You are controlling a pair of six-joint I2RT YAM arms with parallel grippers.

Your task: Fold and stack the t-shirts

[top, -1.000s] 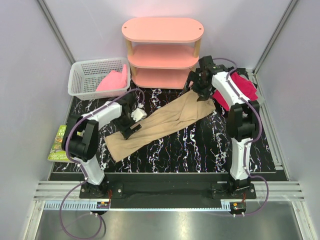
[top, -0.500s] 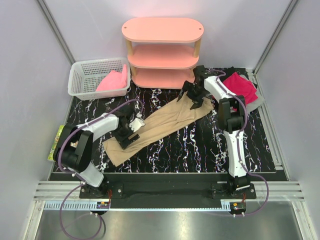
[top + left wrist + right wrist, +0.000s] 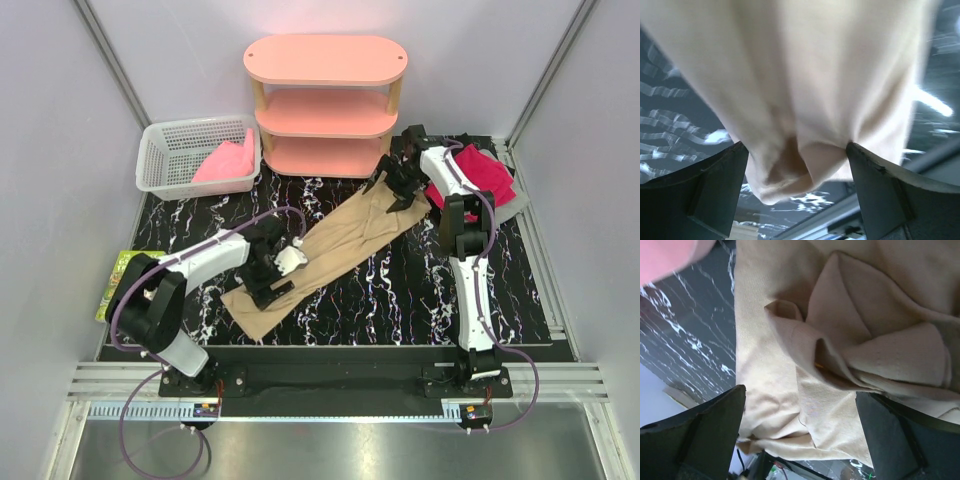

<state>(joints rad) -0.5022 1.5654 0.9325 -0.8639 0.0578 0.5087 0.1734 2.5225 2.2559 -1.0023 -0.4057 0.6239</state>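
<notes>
The tan t-shirt [image 3: 345, 235] lies in a slanting strip across the tabletop [image 3: 400, 300], its near end close to the front edge. The left tool [image 3: 272, 288] stands wide open astride a bunched fold, so any pull would likely slip and leave a lump. The right tool [image 3: 398, 195] hangs open over the crumpled far end, where creases could get folded in. A green packet [image 3: 118, 285] at the left edge carries print too small to read, and the shirt shows no label.
</notes>
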